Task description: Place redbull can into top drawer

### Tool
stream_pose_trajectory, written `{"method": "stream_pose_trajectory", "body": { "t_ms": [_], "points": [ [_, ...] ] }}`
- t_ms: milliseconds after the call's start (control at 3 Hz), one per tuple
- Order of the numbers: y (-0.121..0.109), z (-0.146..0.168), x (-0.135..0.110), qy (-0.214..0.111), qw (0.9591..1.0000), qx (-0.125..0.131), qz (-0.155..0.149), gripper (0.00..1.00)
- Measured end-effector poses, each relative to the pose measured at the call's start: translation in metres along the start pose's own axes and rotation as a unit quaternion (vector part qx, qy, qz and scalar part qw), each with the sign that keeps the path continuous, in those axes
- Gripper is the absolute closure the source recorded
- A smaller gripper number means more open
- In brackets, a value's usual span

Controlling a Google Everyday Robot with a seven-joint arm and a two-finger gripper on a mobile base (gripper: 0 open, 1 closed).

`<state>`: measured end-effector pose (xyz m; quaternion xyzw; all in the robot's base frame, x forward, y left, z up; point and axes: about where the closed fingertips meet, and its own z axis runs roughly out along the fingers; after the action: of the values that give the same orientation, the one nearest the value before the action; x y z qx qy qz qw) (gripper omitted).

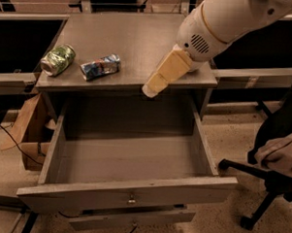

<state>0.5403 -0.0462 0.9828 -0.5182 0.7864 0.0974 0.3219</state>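
Observation:
The redbull can (100, 67), blue and silver, lies on its side on the grey cabinet top (134, 40), left of centre. The top drawer (128, 191) is pulled wide open below it, with a small metal knob at the middle of its front panel; nothing lies inside it. My gripper (150, 89) hangs from the white arm (223, 20) over the front edge of the cabinet top, right of the redbull can and apart from it, above the drawer's back. It holds nothing that I can see.
A fatter green can (57, 59) lies on its side left of the redbull can. A lower drawer front (132, 218) sticks out slightly under the top drawer. A cardboard box (26, 132) stands at the left, an office chair (274, 177) at the right.

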Motion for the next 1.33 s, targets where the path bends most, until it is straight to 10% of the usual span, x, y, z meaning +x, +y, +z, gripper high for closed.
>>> {"method": "stream_pose_trajectory", "body": {
  "t_ms": [667, 1333],
  "points": [
    [0.005, 0.027, 0.000, -0.040, 0.9960, 0.030, 0.074, 0.00],
    [0.007, 0.118, -0.071, -0.151, 0.9860, 0.027, 0.065, 0.00]
  ]
}}
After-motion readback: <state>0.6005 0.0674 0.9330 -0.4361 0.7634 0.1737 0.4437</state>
